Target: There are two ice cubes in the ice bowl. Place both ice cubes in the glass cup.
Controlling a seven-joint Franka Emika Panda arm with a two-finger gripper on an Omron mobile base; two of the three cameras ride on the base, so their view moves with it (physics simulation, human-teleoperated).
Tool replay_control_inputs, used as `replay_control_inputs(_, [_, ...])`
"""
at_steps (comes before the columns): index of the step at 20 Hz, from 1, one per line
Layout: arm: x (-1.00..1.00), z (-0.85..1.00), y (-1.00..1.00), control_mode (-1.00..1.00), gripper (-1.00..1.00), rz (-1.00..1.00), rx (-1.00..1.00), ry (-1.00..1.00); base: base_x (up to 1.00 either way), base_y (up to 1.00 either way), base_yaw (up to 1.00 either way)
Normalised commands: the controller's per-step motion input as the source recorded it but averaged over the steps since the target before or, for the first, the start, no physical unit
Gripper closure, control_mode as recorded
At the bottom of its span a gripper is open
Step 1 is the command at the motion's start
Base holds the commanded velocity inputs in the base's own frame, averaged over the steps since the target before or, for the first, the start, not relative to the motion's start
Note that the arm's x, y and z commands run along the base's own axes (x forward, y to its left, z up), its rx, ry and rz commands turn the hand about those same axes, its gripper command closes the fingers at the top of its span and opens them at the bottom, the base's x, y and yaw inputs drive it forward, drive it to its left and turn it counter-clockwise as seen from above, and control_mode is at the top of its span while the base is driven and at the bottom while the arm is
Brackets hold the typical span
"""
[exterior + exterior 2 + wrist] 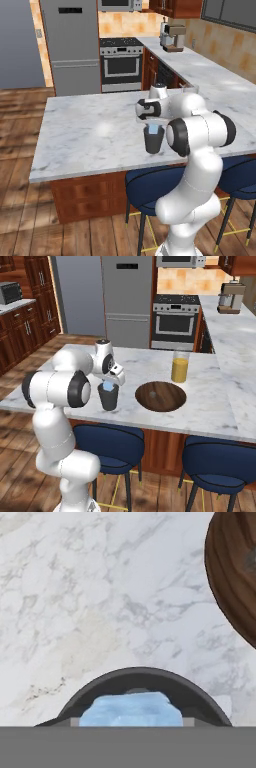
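**Ice at the mouth of the glass cup**

Left base view: the white arm bends over the marble island counter [90, 130], its hand pointing straight down above the glass cup [153, 142]. The gripper [153, 126] sits just over the cup's rim, and a pale blue ice cube [154, 130] shows at the cup's mouth, directly beneath it. The fingers are too small and too hidden by the hand to tell how far apart they stand, or whether they touch the ice.

Right base view: the same glass cup [108, 397] stands near the counter's front edge, with the gripper [107, 381] directly above it and pale blue ice [107, 387] at the rim. The ice bowl [161, 396] lies to the right of the cup, near it but apart (a faint pale mark sits at its centre, too small to identify). A taller clear glass of orange liquid [180, 367] stands just behind the bowl. Two blue stools [110, 443] are tucked under the counter.

Hand view: the camera looks down on marble, with the dark rounded rim of the glass cup [140, 679] at the bottom and the blue ice [131, 709] inside that arc. The brown, wood-grained edge of the ice bowl [230, 577] cuts into the upper right corner. The finger tips can just be made out here, one on each side of the ice, closed on it.
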Motion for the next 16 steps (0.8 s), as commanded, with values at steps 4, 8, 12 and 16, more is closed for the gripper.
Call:
replay_control_inputs(4, [0.08,-0.14,0.0,-1.0,1.0,0.0,0.0,0.0,0.0,0.0,0.0])
replay_control_inputs(8, [-0.04,-0.14,0.0,-1.0,1.0,0.02,0.0,0.0,0.0,0.0,0.0])
replay_control_inputs(12, [-0.35,0.0,-0.01,-1.0,1.0,0.02,0.0,-0.04,0.0,0.0,0.0])
replay_control_inputs(16, [-0.29,0.0,-0.05,-1.0,-1.0,0.01,0.0,-0.07,0.0,0.0,0.0])
